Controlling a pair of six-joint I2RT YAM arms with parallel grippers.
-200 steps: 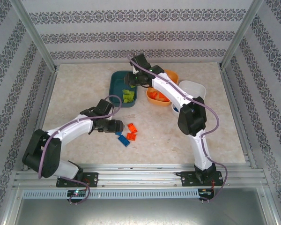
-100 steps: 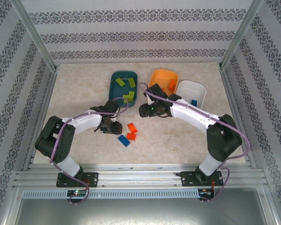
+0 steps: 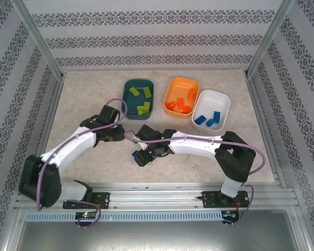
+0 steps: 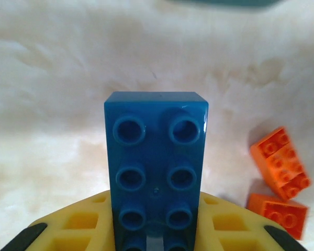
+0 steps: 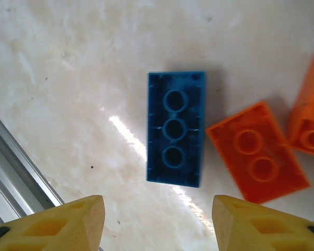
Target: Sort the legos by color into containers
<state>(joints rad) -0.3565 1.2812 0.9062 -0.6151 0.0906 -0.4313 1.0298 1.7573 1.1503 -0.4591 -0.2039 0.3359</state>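
My left gripper (image 4: 156, 226) is shut on a blue lego (image 4: 156, 157), which stands studs-up between the yellow fingers. In the top view that gripper (image 3: 120, 135) hangs left of the table's middle. My right gripper (image 5: 157, 225) is open, its fingers apart above an upside-down blue lego (image 5: 176, 128) on the table. An orange lego (image 5: 257, 151) lies beside it, and another (image 5: 309, 125) at the edge. From above, the right gripper (image 3: 145, 155) covers this pile. The teal container (image 3: 131, 102) holds green legos, the orange container (image 3: 180, 86) orange ones, the white container (image 3: 214, 99) blue ones.
Two orange legos (image 4: 280, 163) lie on the table right of the held brick. A metal rail (image 5: 21, 172) runs along the near edge. The three containers stand in a row at the back, with bare tabletop on both sides.
My left gripper shut on the blue lego and lifted it off the table. The right arm swung back from the teal container and came down open over the loose legos.
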